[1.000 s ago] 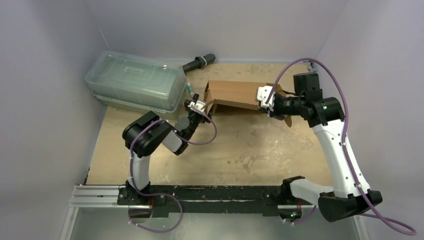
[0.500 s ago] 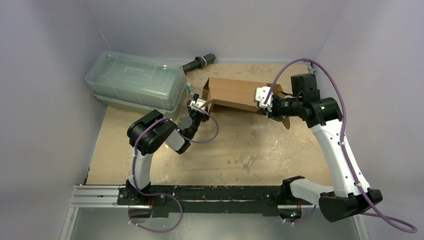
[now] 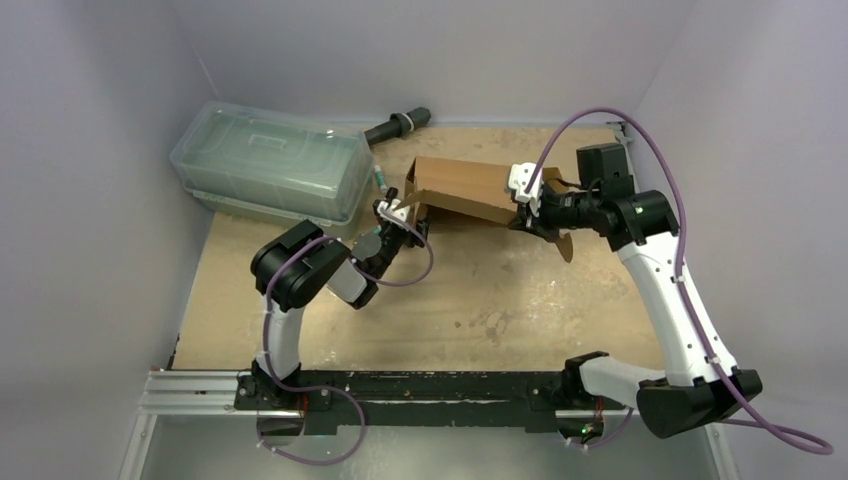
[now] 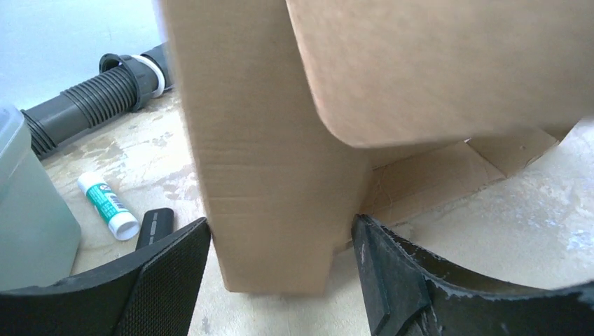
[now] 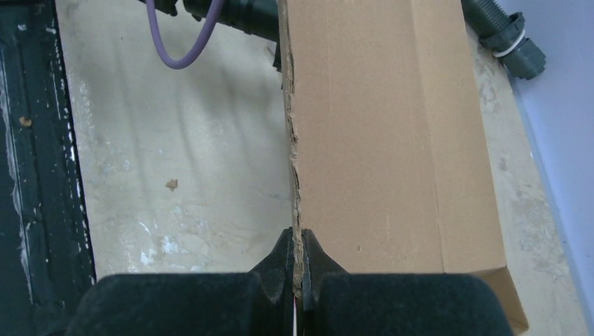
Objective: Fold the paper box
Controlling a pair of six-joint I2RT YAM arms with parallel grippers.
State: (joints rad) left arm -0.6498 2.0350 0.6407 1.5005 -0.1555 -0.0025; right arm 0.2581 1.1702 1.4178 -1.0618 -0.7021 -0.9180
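While the right gripper point(image 5: 300, 241) has its two dark fingers pressed together on a raw, slightly ragged edge of the paper box point(image 3: 465, 188), the box sits toward the far middle of the table point(image 3: 470, 300), just right of the clear greenish lidded container point(image 3: 270, 170) and stretched between the two arms. It is plain brown corrugated cardboard, only partly formed: one long panel stands tilted along its length, a fold line runs close to its far side, and loose flaps splay out at the right end below the gripper. At the left end a narrow upright flap hangs down to the tabletop with a broad round-cornered flap overlapping it from above. The left gripper point(image 3: 398, 215) has its jaws spread apart on either side of that upright flap, not pinching it. A white glue stick point(image 4: 107, 204) and a ribbed black tube point(image 3: 397, 125) lie on the far left part of the table beyond the box.
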